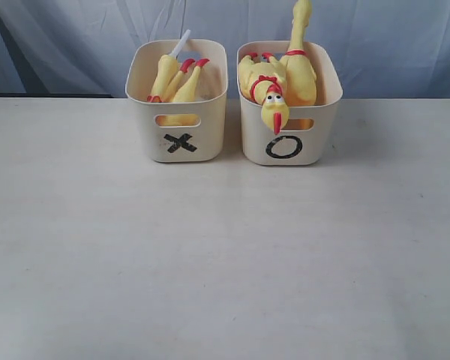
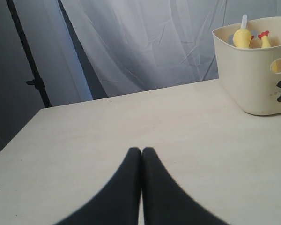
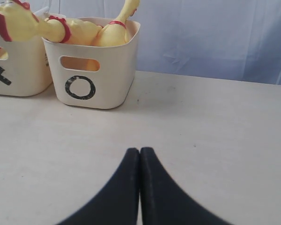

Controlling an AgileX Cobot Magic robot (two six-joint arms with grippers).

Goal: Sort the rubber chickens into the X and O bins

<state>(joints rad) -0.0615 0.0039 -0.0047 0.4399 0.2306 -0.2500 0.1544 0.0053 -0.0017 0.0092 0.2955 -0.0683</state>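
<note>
Layout, exterior view: the surface carries two bins at its 12 o'clock edge, side by side with a narrow gap between them.

- X bin: 11 o'clock. It holds chickens with their red feet up. A white tube projects at the rear.
- O bin: 1 o'clock. It holds more chickens. One head hangs over the front rim, just above the O mark. One yellow neck stands upright at the rear.

No chicken lies on the surface.

Left jaws: pressed together, pinching nothing, over bare surface, well apart from the X bin.

Right jaws: pressed together, pinching nothing, over bare surface, well apart from the O bin.
</note>
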